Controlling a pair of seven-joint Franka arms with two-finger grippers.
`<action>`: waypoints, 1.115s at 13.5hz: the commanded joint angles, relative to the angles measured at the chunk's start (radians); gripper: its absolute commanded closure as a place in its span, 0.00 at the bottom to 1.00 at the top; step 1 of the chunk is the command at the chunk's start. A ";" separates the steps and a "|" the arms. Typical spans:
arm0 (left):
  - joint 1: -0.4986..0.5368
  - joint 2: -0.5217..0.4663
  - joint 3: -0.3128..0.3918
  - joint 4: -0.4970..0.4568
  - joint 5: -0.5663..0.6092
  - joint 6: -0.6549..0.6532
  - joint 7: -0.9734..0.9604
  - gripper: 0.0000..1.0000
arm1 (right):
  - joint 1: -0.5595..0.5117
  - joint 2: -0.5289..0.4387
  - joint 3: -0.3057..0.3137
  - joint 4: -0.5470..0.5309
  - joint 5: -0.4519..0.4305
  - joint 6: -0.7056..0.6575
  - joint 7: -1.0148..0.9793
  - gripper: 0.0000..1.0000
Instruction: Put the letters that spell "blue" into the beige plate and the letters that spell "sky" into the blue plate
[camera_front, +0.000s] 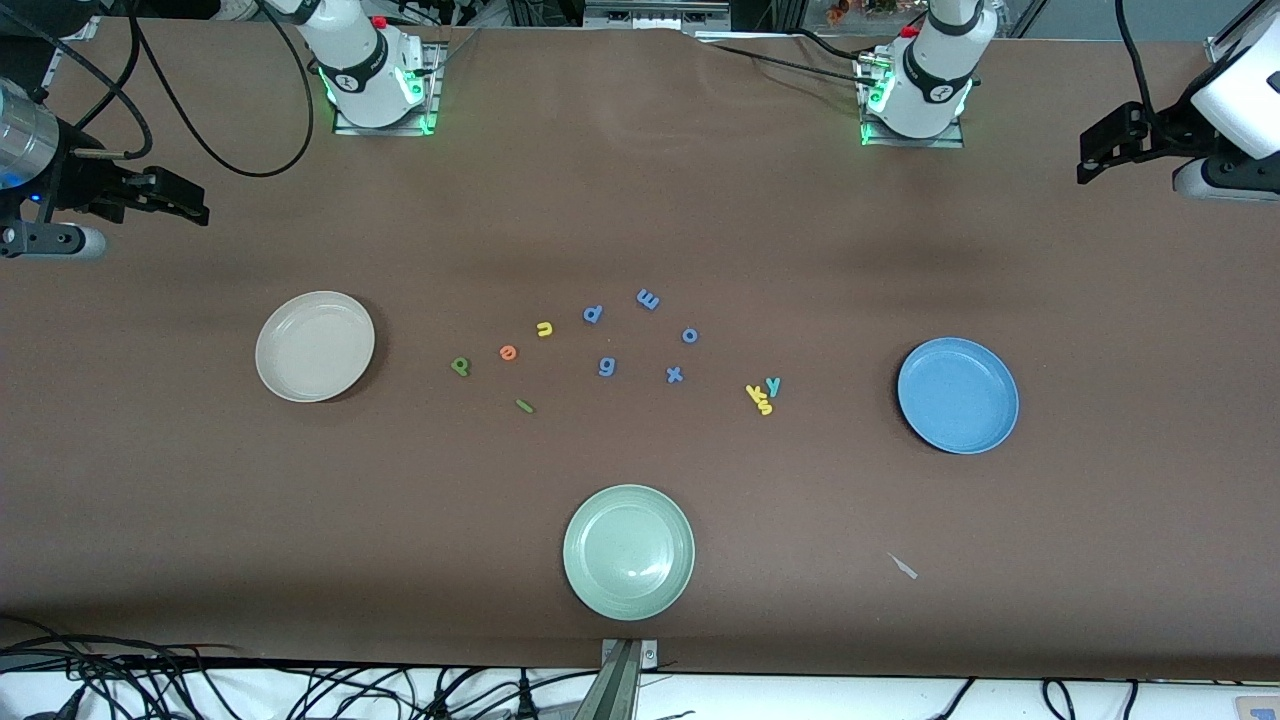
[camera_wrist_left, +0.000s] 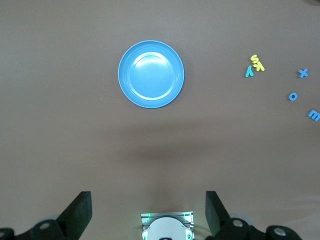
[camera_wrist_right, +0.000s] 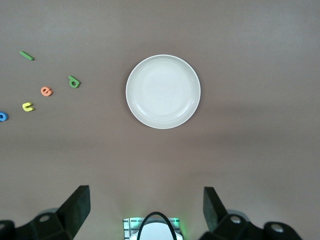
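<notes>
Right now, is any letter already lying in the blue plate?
No, the blue plate is bare in the left wrist view; the yellow and teal letters lie on the table beside it.

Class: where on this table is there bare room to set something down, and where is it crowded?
Bare: between the beige plate and green plate; between the green plate and blue plate; before the arm bases. Crowded: the middle, where the foam letters scatter.

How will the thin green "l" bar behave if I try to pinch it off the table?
The green "l" bar lies flat and looks very thin, so fingers will probably slide it rather than lift it. It appears light, likely to skid. Being flat, rolling seems unlikely.
</notes>
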 joint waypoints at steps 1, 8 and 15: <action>-0.003 0.010 0.003 0.026 -0.017 -0.020 -0.008 0.00 | 0.008 0.004 -0.007 0.025 0.010 -0.015 0.012 0.00; -0.001 0.010 0.003 0.026 -0.020 -0.020 -0.008 0.00 | 0.008 0.004 -0.007 0.025 0.012 -0.012 0.010 0.00; 0.001 0.010 0.003 0.028 -0.022 -0.020 -0.002 0.00 | 0.008 0.004 -0.007 0.025 0.010 -0.010 0.010 0.00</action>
